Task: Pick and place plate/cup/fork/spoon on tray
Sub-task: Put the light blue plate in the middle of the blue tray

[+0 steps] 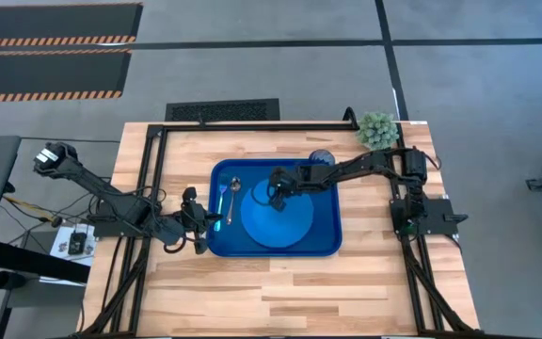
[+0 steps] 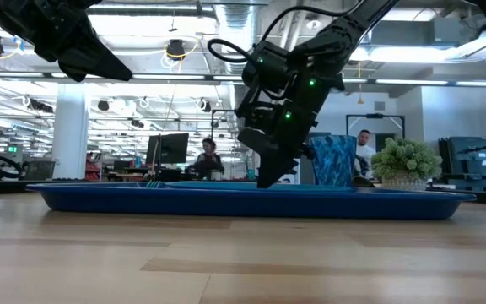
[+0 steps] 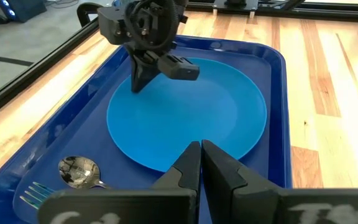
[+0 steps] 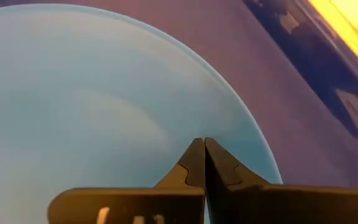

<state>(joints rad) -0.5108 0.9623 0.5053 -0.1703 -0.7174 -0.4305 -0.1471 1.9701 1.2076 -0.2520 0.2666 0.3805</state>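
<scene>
The bright-blue plate [image 1: 280,224] lies flat in the dark-blue tray [image 1: 327,240]. The silver spoon [image 1: 234,191] and the teal fork [image 1: 222,202] lie side by side in the tray's left part, and both show in the left wrist view [image 3: 78,171] [image 3: 35,194]. The dark-blue cup [image 1: 322,156] stands by the tray's far rim, partly hidden by my right arm. My right gripper [image 1: 276,195] is shut, pointing down at the plate's far-left part [image 4: 166,112]. My left gripper [image 1: 211,226] is shut and empty at the tray's left rim. My right gripper's shut fingertips [image 3: 137,84] come down from above to the plate's top face near its far-left rim [image 3: 129,102]. I cannot tell whether they touch it. The plate lies flat on the tray.
A small green potted plant [image 1: 377,129] stands at the table's far right corner. A black frame [image 1: 252,125] runs along the table's far and side edges. Bare wood lies near the table's near edge [image 1: 280,292]. People sit in the room beyond the table [image 2: 207,159].
</scene>
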